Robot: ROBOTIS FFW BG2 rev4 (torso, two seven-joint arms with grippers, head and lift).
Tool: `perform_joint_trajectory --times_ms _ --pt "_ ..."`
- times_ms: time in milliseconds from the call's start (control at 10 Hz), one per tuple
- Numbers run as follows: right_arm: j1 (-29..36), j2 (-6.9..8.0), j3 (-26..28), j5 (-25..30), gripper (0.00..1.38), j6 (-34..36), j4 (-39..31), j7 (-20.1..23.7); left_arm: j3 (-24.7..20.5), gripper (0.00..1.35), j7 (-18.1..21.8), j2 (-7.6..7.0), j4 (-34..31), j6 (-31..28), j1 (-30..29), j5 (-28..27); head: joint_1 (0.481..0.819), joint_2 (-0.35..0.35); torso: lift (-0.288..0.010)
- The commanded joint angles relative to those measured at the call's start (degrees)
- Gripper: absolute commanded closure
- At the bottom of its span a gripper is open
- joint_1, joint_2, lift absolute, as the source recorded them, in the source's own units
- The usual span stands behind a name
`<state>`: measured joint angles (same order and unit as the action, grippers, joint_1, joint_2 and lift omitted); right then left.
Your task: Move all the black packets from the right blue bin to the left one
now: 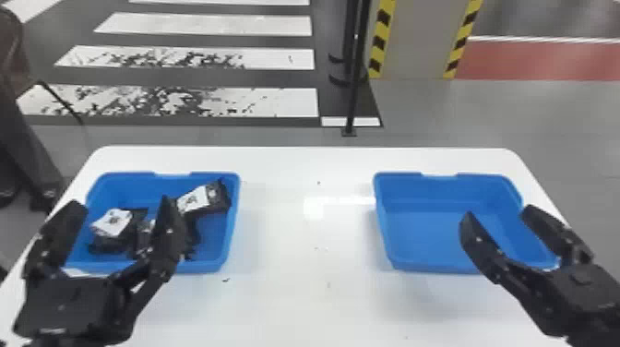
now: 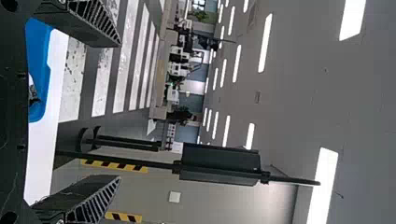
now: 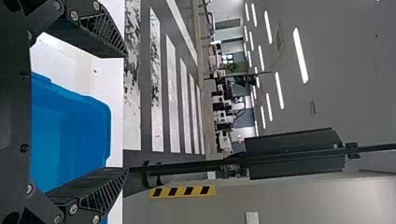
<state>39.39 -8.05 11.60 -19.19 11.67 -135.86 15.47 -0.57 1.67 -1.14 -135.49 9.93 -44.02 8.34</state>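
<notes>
Left gripper: black, with two flat fingers (image 1: 169,230) spread wide apart, seen in the head view at the near left, in front of and partly covering the left bin.
Right gripper (image 1: 498,212): black, also with its two flat fingers wide apart, seen at the right, partly covering the near right part of the right bin.
Left bin: a rectangular blue plastic bin (image 1: 234,207) on the left side of the table, holding black packets.
Black packets: glossy, some with white labels, loosely heaped. One packet (image 1: 110,224) is at the left; another packet (image 1: 220,196) lies tilted near the far right corner. More dark packaging lies between them, partly hidden by a finger, so the count is unclear.
Right bin: a matching blue plastic bin (image 1: 429,230), well apart from the other.
Table: white, smooth top (image 1: 318,230), rounded far corners.
Beyond: grey floor with white crossing stripes (image 1: 207,27).
</notes>
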Motion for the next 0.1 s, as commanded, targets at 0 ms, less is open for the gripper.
perform_joint_trajectory --times_ms 0 --pt "-0.02 -0.03 -0.06 0.23 0.17 0.00 -0.05 0.00 -0.11 0.02 0.00 0.00 0.28 0.76 0.01 -0.11 0.695 -0.022 -0.140"
